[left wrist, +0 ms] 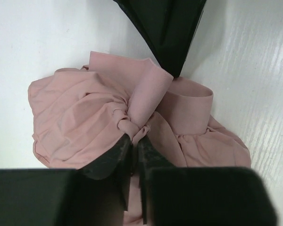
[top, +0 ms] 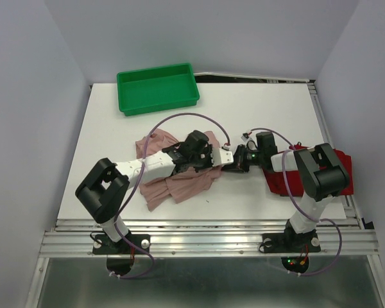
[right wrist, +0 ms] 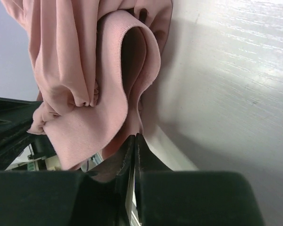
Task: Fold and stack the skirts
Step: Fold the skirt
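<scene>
The dusty pink skirt lies crumpled on the white table, left of centre. My left gripper is shut on a bunched fold of the pink skirt near its waistband, with the jaws pinched on cloth. My right gripper meets it from the right. Its jaws are pressed together at the edge of the waistband of the pink skirt, which curls upward there. The right gripper's dark fingers show in the left wrist view. The dark red skirt lies at the right, partly under the right arm.
A green plastic tray sits at the far left of the table. Both arms reach inward and their wrists nearly touch over the table's middle. The metal rail runs along the near edge.
</scene>
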### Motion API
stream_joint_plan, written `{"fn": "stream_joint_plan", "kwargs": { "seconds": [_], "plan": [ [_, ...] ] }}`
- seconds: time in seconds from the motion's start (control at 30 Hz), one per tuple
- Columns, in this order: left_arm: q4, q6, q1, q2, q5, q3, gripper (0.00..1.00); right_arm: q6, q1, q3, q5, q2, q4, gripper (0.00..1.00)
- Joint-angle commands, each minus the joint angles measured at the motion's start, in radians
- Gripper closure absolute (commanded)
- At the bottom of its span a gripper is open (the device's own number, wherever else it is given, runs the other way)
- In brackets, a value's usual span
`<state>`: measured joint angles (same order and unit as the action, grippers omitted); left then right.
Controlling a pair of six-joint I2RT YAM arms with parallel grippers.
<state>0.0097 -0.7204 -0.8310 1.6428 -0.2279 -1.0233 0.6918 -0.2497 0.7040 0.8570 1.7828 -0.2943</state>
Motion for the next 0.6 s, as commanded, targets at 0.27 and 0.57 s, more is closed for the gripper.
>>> {"fn": "stream_joint_plan", "kwargs": {
  "seconds": [0.27,0.57],
  "plan": [
    [-0.053,0.018,-0.003,-0.026,0.005,-0.017,1.00,0.063,-0.006,-0.041,0.040,-0.051,-0.091,0.29],
    [-0.071,0.078,0.027,0.009,-0.022,-0.084,1.00,0.087,-0.043,-0.006,0.065,0.013,-0.095,0.29]
  ]
}}
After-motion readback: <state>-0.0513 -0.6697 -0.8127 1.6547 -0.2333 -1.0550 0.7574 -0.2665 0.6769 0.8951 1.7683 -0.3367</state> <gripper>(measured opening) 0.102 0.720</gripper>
